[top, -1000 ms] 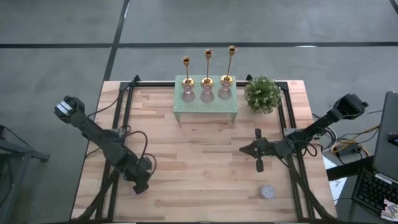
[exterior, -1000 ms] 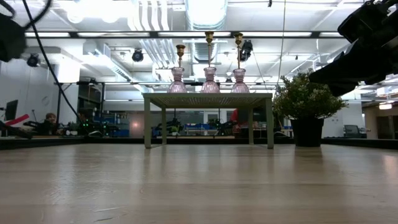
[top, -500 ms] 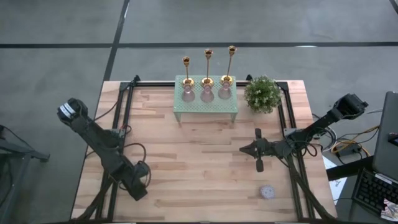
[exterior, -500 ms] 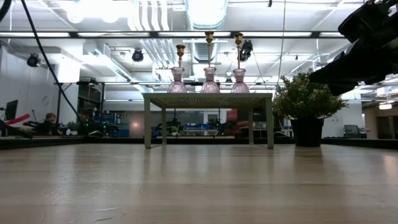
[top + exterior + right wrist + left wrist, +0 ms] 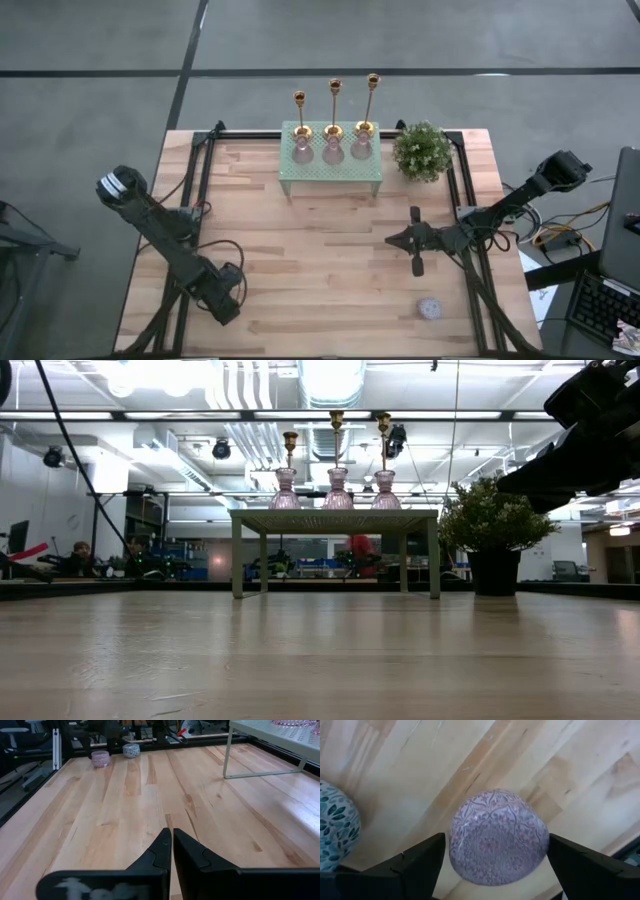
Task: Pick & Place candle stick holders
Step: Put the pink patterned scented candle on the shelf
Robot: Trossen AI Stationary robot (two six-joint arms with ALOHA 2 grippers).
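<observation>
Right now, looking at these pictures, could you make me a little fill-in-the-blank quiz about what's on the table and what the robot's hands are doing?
1. The gold candlesticks number ____.
2. They stand on a small green ____ at the table's far edge.
3. Beside that, toward the right arm, sits a potted ____.
4. The left hand has its fingers open on either side of a purple patterned bowl, while the right hand has its fingers ____.

Missing words: three; stand; plant; shut
</observation>
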